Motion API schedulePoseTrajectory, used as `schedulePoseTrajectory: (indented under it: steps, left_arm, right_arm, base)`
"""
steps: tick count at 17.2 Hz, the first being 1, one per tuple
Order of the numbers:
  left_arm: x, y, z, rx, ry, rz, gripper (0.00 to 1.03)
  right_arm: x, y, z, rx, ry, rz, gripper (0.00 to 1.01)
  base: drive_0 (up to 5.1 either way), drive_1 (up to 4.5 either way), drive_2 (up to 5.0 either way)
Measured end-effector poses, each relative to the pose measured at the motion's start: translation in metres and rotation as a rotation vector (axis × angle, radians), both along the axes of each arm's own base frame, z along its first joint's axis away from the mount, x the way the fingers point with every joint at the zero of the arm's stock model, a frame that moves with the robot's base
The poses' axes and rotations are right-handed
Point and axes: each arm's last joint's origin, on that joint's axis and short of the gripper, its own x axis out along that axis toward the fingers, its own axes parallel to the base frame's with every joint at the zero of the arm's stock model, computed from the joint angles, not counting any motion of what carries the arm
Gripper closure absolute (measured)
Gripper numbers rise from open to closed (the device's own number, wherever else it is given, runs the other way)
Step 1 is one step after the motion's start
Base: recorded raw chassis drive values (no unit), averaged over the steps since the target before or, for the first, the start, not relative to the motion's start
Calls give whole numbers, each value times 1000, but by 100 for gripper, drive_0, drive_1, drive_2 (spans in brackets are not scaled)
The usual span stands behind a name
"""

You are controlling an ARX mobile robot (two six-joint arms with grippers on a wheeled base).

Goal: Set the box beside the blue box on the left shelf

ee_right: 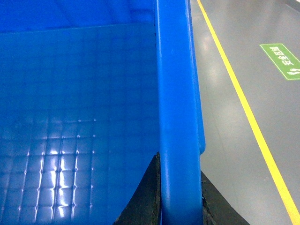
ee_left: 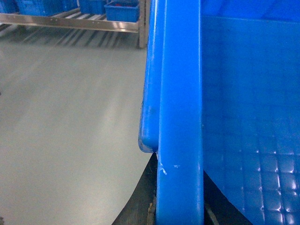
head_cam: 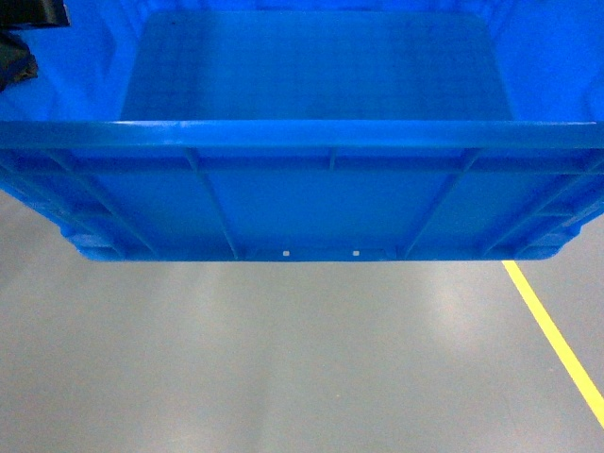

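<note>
Two grippers clamp the box (head_cam: pixel 311 189) by its side rims: the left gripper (ee_left: pixel 180 211) has a dark finger either side of the left rim, the right gripper (ee_right: pixel 180 206) likewise on the right rim. Held clear above the grey floor (head_cam: pixel 283 368), the box fills the head view, a yellow line (head_cam: pixel 557 335) running past its right side. Well beyond its left rim stands the steel shelf (ee_left: pixel 70 22) carrying blue boxes (ee_left: pixel 123 10).

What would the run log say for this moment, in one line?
box: carried above floor | left gripper: shut on rim | right gripper: shut on rim | shelf: ahead
</note>
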Motion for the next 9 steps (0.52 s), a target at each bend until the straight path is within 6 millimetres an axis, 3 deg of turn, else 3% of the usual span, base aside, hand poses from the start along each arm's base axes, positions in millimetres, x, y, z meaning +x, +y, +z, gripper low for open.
schedulePoseTrajectory:
  steps: [2, 9]
  left_arm:
    - [0, 0, 0, 1, 0, 0, 95]
    - [-1, 0, 1, 0, -5, 2, 95]
  right_arm:
    - [0, 0, 0, 0, 0, 0, 92]
    - [-1, 0, 2, -1, -7, 2, 92]
  base:
    - [-144, -144, -144]
    - [8, 422, -407]
